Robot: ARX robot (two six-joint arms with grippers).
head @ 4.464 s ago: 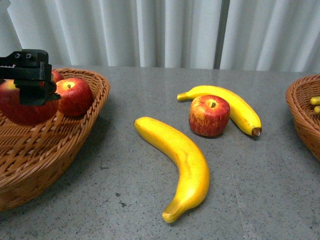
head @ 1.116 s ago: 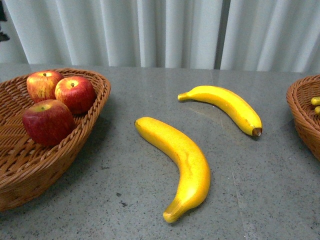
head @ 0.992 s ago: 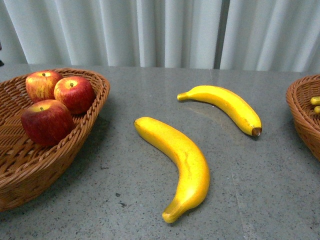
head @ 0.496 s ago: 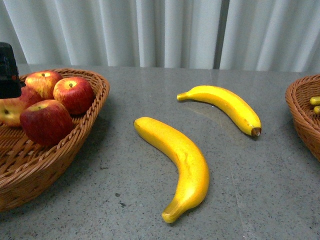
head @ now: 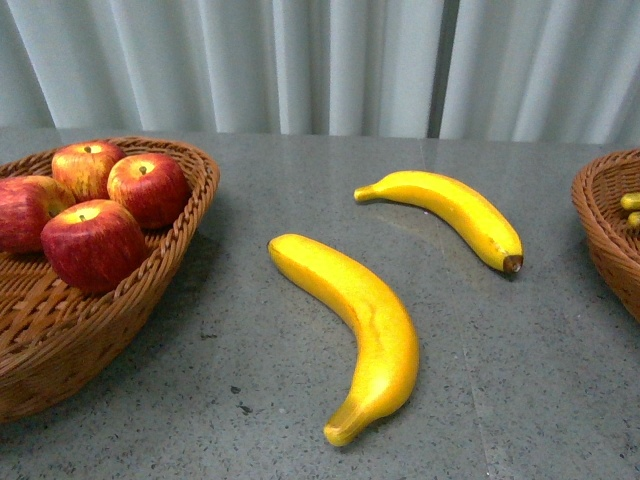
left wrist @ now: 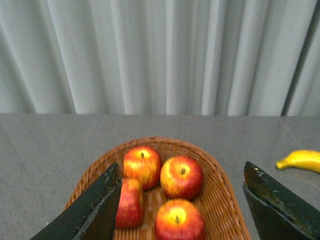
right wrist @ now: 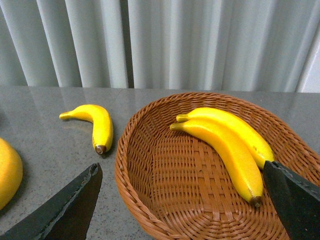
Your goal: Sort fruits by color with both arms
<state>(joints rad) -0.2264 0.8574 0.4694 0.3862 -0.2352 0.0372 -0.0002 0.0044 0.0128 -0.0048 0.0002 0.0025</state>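
Left fingers (left wrist: 92,212) spread wide with nothing between them, hanging above the near end of the left basket (left wrist: 220,172). Four apples lie in it under and just beyond the open gap: two at the far end (left wrist: 142,166) (left wrist: 181,176) touching side by side, one nearer (left wrist: 179,220), and a fourth (left wrist: 129,202) partly hidden behind one finger. Skins glossy red with yellow streaks, stem hollows yellow and facing up. Right fingers (right wrist: 65,210) equally wide apart and empty, poised over the near rim of the right basket (right wrist: 130,165), where two bananas (right wrist: 225,147) (right wrist: 240,127) lie pressed together lengthwise, brown tips towards me. From the front camera I see neither arm. Two more bananas sit loose on the grey surface (head: 520,380) between the baskets: a large one (head: 365,330) near the camera, curved, bright yellow with an orange flush, and a slimmer one (head: 450,210) further back with a dark brown tip pointing towards the right basket. They are apart from each other and from both baskets. The right wrist camera picks up the slim one just beside its basket's outer wall. Nothing lies over or against either loose banana. A pale pleated curtain (head: 300,60) closes off the back.
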